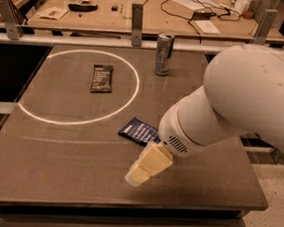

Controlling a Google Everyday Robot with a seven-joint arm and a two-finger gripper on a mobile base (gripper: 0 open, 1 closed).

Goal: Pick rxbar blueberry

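The rxbar blueberry (138,130) is a flat dark navy wrapper with white text. It lies on the dark table just right of the white ring, and my arm covers its right end. My gripper (147,166) hangs from the big white arm, its cream-coloured fingers pointing down-left. It is just in front of the bar, at its right end. I see nothing held in it.
A smaller black-brown bar (101,77) lies inside the white ring (128,99). A silver can (163,53) stands upright at the table's back. A rail with metal posts (136,16) runs behind the table. The table's front edge (124,207) is near the gripper.
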